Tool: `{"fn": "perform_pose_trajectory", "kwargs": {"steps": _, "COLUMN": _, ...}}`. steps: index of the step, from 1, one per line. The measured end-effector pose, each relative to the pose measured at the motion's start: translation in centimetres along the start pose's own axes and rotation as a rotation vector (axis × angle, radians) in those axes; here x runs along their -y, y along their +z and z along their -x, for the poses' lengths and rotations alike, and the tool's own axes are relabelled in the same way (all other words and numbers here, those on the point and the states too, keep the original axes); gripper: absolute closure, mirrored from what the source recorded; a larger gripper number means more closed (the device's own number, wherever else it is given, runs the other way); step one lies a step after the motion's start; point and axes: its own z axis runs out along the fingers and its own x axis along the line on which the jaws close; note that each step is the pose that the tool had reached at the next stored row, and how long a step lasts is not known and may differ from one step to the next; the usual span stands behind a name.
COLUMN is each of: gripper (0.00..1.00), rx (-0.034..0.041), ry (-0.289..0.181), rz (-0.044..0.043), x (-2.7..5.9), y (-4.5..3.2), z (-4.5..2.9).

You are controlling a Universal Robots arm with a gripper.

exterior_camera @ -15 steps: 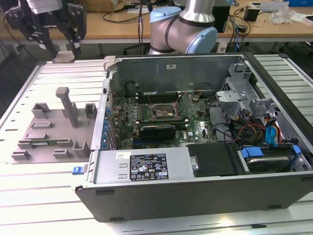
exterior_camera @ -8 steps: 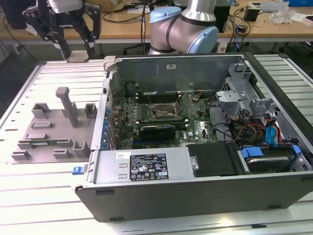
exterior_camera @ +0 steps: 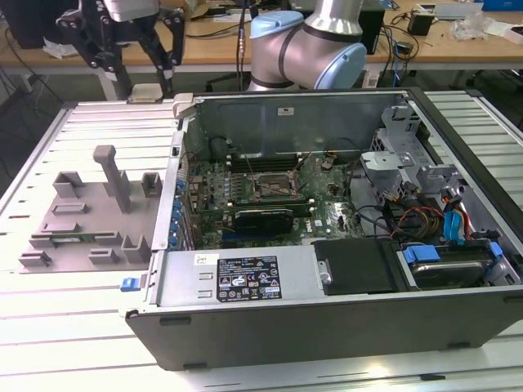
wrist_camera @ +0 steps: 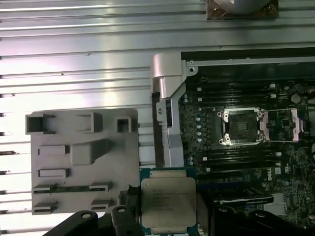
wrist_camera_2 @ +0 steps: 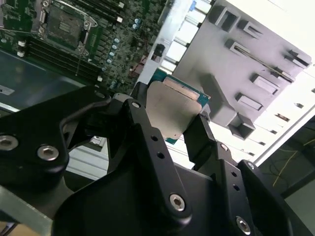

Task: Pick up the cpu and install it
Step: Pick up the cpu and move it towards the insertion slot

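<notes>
While the cpu [wrist_camera: 168, 204] sits pinched in the gripper [wrist_camera: 172, 219], we see it held up over the case wall [wrist_camera: 165, 73], between the grey tray [wrist_camera: 83, 162] and the motherboard [wrist_camera: 295, 167]. The open socket [wrist_camera: 241, 127] lies well apart from it.

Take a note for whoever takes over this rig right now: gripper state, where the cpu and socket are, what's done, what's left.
Gripper: shut on the cpu, gripped at its edges.
Cpu: held in the air, off the grey tray, near the open case's wall, not over the socket.
Socket: empty on the motherboard, bracket apparently swung open.
Done: pickup.
Left: the cpu is not yet seated in the socket.
</notes>
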Motion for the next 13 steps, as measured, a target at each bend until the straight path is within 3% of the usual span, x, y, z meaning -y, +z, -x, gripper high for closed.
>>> {"fn": "perform_pose_trajectory", "kwargs": {"steps": 13, "gripper": 0.45, "rx": -0.0001, "ry": 0.000, "rz": 0.0000, "x": -0.27, "y": 0.15, "z": 4.33}}
